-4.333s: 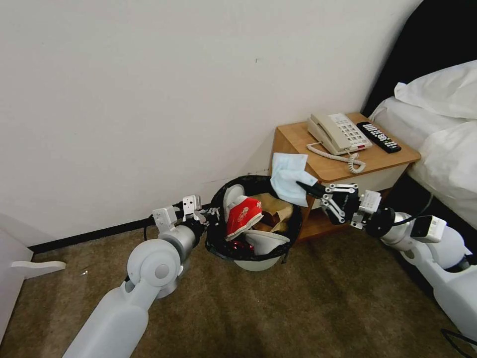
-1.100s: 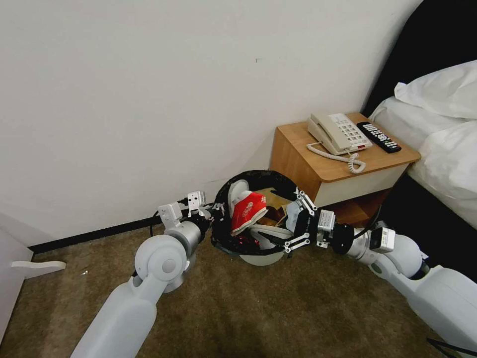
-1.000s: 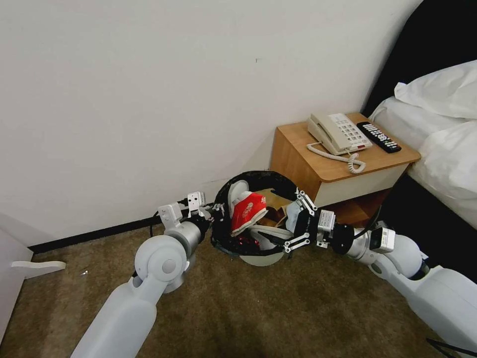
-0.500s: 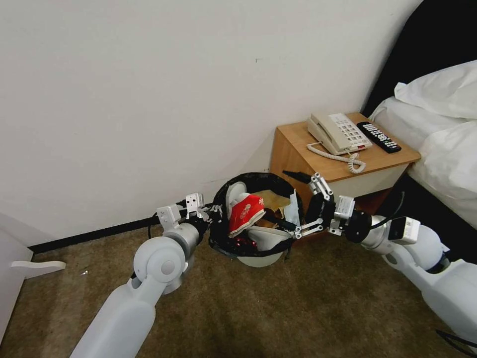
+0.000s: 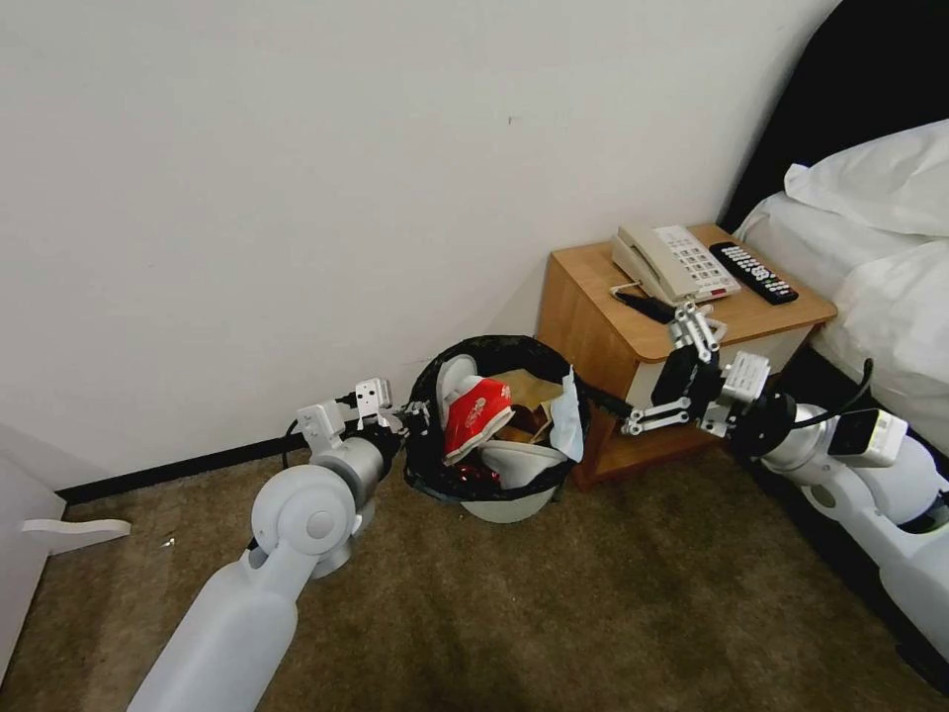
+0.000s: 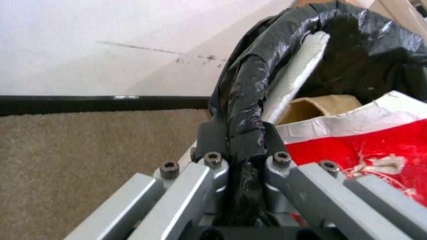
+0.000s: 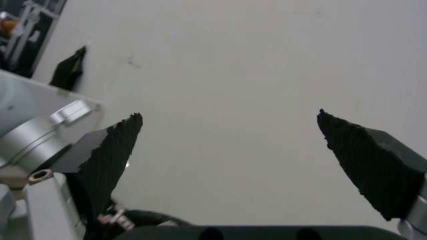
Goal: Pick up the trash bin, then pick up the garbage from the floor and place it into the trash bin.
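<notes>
Fingers of the left gripper (image 6: 242, 146) clamp the black-bag-lined rim of the round white plastic trash bin (image 5: 504, 506) above the beige-brown carpet floor (image 5: 554, 603); right gripper (image 5: 611, 351) spread wide, holding nothing, beside it.

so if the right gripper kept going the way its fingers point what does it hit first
Probably the white wall: the open right gripper points at it with nothing between its fingers, though depth is unclear.
</notes>
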